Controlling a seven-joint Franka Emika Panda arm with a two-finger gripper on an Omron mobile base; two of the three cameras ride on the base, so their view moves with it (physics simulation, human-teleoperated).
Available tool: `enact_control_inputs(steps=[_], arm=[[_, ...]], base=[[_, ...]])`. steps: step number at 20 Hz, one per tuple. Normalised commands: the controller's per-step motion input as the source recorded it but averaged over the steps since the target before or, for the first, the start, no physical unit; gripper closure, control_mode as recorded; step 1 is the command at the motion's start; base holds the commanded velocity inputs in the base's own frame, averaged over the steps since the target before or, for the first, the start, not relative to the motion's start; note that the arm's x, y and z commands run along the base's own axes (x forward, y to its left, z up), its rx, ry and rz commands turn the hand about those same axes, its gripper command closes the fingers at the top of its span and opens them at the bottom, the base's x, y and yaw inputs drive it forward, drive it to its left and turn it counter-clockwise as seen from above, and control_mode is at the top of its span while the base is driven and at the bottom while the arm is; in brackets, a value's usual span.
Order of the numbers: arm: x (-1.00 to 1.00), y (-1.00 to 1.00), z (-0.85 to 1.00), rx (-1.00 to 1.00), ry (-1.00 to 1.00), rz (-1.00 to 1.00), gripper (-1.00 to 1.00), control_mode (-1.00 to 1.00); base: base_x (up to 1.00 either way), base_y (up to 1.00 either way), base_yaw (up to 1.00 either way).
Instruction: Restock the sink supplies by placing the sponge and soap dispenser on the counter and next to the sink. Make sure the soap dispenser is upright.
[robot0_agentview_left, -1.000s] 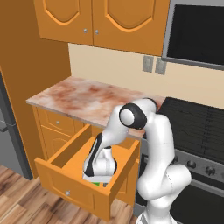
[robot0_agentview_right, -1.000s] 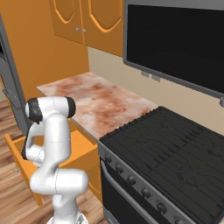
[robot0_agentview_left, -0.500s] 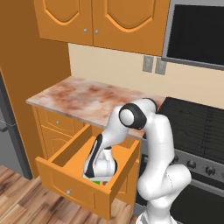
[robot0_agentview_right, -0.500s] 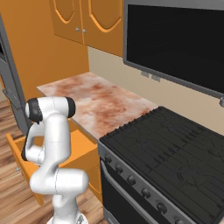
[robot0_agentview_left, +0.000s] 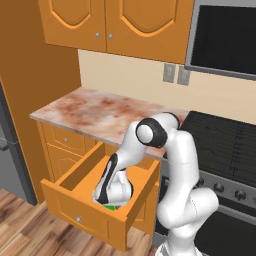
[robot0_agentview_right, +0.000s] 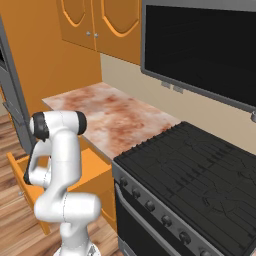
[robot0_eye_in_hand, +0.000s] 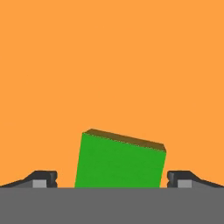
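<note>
Sponge (robot0_eye_in_hand: 119, 161) pickup step: pincer (robot0_eye_in_hand: 112, 179) wide open, holding nothing, straddling the green block on the open drawer (robot0_agentview_left: 75, 212) floor; next close, lift, carry to counter (robot0_agentview_left: 100, 112).

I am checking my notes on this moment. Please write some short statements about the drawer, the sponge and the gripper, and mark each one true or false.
1. The gripper reaches down into the open drawer. True.
2. The gripper is shut on the sponge. False: its fingertips stand apart, one on each side of the sponge.
3. The sponge lies on the counter. False: it lies in the drawer.
4. The sponge is green. True.
</note>
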Motion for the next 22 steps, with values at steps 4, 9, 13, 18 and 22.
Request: enact_control_inputs(steps=[4, 9, 13, 18, 22], arm=[[0.23, 0.17, -0.06, 0.00, 0.00, 0.00, -1.00, -1.00], [0.12, 0.09, -0.27, 0.00, 0.00, 0.00, -1.00, -1.00], [0.00, 0.09, -0.31, 0.00, 0.00, 0.00, -1.00, -1.00], [0.00, 0.09, -0.43, -0.01, 0.00, 0.00, -1.00, -1.00], [0.00, 0.14, -0.59, -0.06, 0.00, 0.00, -1.00, -1.00]], base=[[0.00, 0.00, 0.00], [0.00, 0.00, 0.00], [0.00, 0.00, 0.00], [0.00, 0.00, 0.00], [0.00, 0.00, 0.00]])
